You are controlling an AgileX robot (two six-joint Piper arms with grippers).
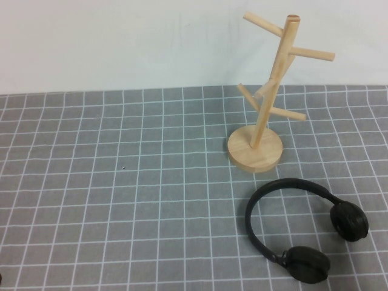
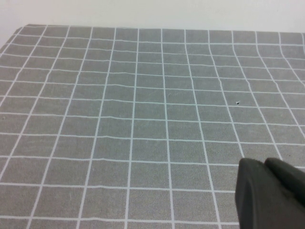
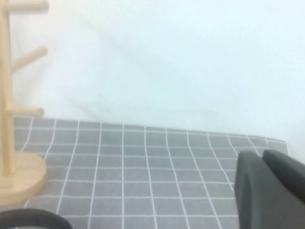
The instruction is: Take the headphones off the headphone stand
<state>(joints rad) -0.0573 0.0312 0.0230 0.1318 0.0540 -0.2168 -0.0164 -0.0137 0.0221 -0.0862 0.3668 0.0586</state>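
The black headphones (image 1: 303, 227) lie flat on the grey checked cloth, just in front of the wooden headphone stand (image 1: 270, 91) and off its pegs. The stand is upright on its round base at the back right, with nothing on its pegs. In the right wrist view the stand (image 3: 7, 95) shows with a strip of the headband (image 3: 33, 218) in front of its base. My right gripper (image 3: 261, 155) is shut and empty, off to the side of both. My left gripper (image 2: 264, 164) is shut and empty over bare cloth. Neither gripper shows in the high view.
The grey cloth with white grid lines (image 1: 121, 182) covers the table. A white wall (image 1: 121, 36) stands behind its far edge.
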